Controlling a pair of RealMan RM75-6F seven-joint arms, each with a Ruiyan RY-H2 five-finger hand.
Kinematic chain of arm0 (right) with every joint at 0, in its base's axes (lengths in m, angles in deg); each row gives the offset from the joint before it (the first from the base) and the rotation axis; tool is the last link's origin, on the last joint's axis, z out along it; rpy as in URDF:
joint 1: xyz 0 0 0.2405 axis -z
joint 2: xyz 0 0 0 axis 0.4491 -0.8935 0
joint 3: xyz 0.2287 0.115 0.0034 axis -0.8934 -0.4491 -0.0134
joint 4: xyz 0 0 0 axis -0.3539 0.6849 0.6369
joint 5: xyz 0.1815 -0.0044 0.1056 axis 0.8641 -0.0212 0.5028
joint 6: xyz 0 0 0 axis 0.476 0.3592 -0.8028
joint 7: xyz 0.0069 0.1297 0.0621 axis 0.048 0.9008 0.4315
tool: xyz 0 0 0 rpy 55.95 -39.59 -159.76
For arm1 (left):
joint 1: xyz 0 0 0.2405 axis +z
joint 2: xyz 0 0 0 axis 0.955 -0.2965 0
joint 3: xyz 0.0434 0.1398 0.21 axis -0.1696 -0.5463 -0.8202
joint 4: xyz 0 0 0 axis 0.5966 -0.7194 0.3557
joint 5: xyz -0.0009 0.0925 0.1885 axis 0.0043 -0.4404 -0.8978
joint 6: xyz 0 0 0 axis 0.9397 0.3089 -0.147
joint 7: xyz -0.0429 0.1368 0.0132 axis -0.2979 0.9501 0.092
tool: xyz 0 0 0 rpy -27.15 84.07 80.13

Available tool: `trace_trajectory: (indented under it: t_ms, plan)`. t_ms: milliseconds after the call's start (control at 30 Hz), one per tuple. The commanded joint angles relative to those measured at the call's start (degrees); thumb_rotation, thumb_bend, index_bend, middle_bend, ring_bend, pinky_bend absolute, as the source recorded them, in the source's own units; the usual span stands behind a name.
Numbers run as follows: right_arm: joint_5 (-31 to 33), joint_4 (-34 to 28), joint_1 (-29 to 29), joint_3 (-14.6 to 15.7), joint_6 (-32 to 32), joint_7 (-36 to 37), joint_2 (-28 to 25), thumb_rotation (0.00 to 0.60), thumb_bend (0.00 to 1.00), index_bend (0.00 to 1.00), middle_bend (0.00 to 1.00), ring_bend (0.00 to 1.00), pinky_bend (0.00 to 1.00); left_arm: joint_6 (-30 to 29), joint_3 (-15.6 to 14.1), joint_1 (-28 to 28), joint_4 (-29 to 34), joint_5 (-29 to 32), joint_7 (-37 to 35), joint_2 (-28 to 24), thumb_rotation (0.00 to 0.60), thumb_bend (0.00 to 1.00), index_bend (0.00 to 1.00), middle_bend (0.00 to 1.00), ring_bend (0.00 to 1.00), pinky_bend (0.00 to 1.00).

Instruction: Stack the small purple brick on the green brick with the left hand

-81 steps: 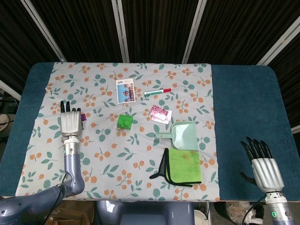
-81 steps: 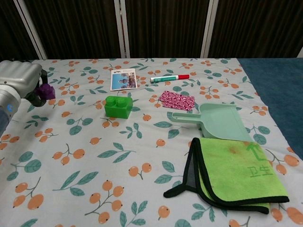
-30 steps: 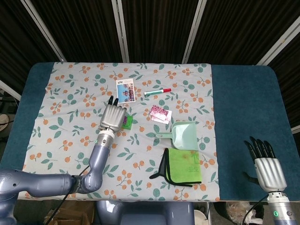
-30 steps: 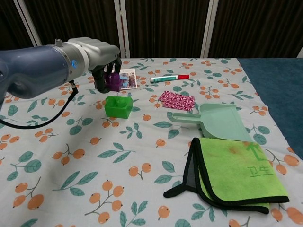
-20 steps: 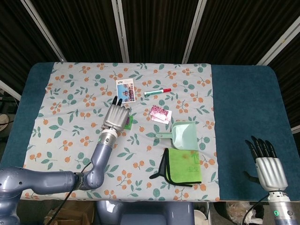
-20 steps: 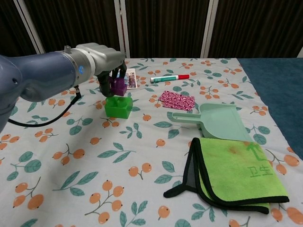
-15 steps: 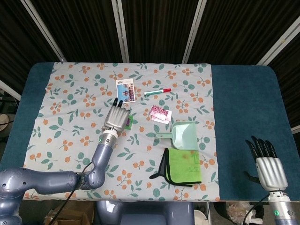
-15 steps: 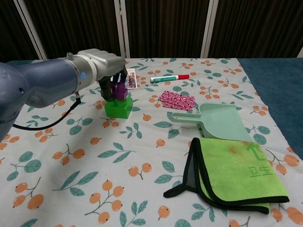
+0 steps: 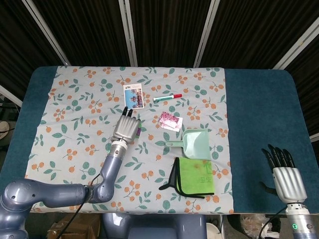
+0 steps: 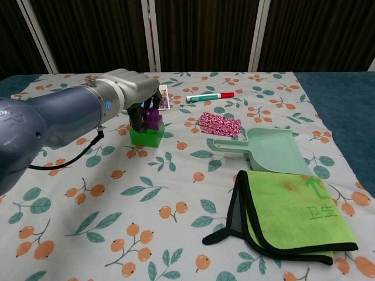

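In the chest view the small purple brick (image 10: 153, 119) sits on top of the green brick (image 10: 146, 137), toward its right side. My left hand (image 10: 126, 95) holds the purple brick from the left, with dark fingers (image 10: 139, 119) curled against it. In the head view the left hand (image 9: 126, 128) lies over both bricks and hides them. My right hand (image 9: 286, 177) hovers over the blue table at the lower right, fingers spread and holding nothing.
A photo card (image 9: 133, 95) lies just behind the left hand. A red and green marker (image 10: 210, 96), a pink wrapper (image 10: 220, 124), a pale green dustpan (image 10: 266, 151) and a folded green cloth (image 10: 293, 213) lie to the right of the bricks.
My left hand carried the purple brick from the table's left side rightward over the green brick, then lowered it onto the green brick. The right hand has barely moved.
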Motion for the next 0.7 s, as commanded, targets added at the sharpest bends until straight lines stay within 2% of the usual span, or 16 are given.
trace_trajectory:
  t_ms: [33, 700]
  plan:
    - [0.05, 0.07, -0.03, 0.02, 0.11, 0.06, 0.01, 0.600, 0.17, 0.10, 0.05, 0.01, 0.05, -0.09, -0.23, 0.08, -0.65, 0.09, -0.33, 0.41, 0.600, 0.42, 0.46, 0.40, 0.10, 0.00]
    - [0.40, -0.03, -0.12, 0.03, 0.48, -0.12, 0.12, 0.600, 0.17, 0.10, 0.05, 0.01, 0.05, -1.36, -1.01, 0.16, -1.59, -0.40, -0.15, 0.90, 0.600, 0.41, 0.46, 0.40, 0.10, 0.00]
